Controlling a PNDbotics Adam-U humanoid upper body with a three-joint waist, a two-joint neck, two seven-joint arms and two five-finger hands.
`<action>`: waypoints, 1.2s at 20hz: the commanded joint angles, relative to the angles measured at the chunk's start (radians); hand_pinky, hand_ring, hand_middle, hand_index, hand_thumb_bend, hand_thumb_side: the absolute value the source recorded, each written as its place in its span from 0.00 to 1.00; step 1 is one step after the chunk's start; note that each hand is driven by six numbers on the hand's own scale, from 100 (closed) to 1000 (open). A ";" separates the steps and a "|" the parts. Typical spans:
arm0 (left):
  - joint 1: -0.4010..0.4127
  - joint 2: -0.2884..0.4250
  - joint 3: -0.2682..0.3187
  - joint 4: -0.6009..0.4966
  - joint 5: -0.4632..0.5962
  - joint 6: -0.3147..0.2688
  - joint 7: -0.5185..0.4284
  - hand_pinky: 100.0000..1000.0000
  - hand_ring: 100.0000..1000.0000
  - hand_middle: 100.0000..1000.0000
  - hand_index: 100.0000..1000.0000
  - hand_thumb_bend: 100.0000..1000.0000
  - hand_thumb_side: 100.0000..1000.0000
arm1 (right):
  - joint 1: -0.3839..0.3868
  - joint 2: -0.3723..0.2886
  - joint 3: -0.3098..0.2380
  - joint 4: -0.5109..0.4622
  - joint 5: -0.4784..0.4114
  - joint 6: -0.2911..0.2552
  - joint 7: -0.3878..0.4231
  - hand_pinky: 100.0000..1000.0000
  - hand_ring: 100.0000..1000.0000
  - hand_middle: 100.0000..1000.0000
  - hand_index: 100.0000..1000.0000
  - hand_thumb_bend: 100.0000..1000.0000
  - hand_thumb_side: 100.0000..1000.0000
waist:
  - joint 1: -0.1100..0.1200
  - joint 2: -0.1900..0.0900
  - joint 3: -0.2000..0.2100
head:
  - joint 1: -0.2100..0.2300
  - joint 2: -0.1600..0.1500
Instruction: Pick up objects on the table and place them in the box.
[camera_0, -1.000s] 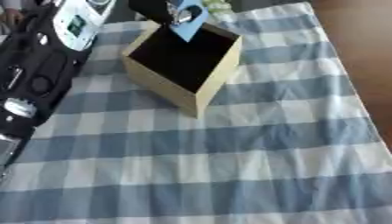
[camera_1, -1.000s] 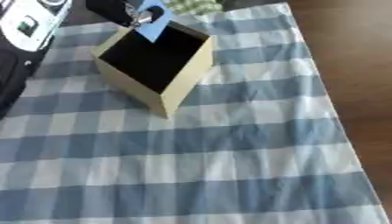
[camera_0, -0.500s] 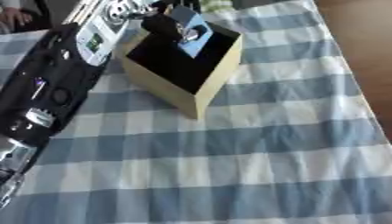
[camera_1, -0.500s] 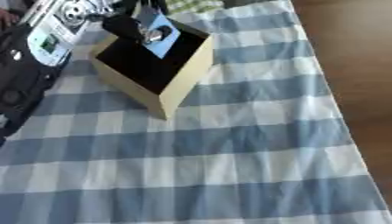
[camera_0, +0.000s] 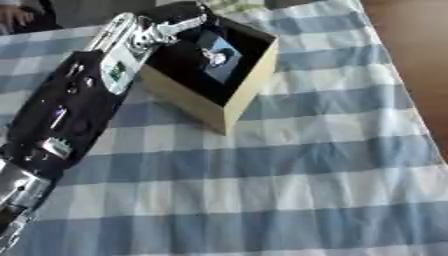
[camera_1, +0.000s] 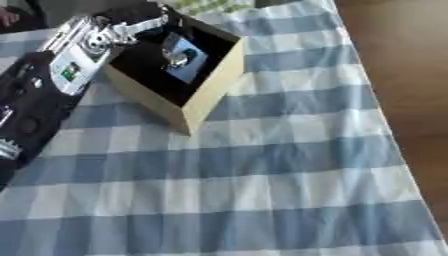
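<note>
My left hand (camera_0: 144, 32) reaches over the near-left rim of the box (camera_0: 229, 102), fingers stretched out straight and holding nothing. The blue block (camera_0: 219, 57) lies tilted inside the box, on the checked tablecloth (camera_0: 289, 165). I can't see my right hand.

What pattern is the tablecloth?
Blue and white checks on the tablecloth, clearest in the left eye view.

Left hand (camera_0: 162, 31): fingers reach over the box (camera_0: 234, 102) rim; grip state indeterminate due to blur. Blue-and-white object (camera_0: 219, 58) inside box: a block. Left forearm cut by lower-left edge. Box's far corner blurred.
</note>
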 joint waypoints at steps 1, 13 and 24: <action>-0.013 0.015 0.001 -0.010 -0.004 -0.023 -0.009 0.60 0.78 0.80 0.89 0.44 0.83 | -0.009 -0.012 -0.009 -0.012 -0.010 -0.003 0.003 0.73 0.64 0.58 0.81 0.00 0.90 | -0.008 -0.022 0.002 | -0.001 0.002; -0.018 0.028 0.022 -0.057 -0.017 -0.023 0.035 0.58 0.77 0.78 0.87 0.39 0.75 | 0.006 -0.004 -0.007 -0.017 -0.009 0.000 0.005 0.73 0.64 0.58 0.81 0.00 0.89 | -0.008 -0.052 0.009 | -0.005 0.020; 0.024 0.144 0.079 -0.376 0.279 0.079 0.051 0.54 0.74 0.76 0.85 0.10 0.57 | 0.033 0.000 -0.003 -0.023 0.004 0.002 -0.003 0.73 0.65 0.58 0.81 0.00 0.87 | -0.023 -0.118 0.068 | -0.033 0.073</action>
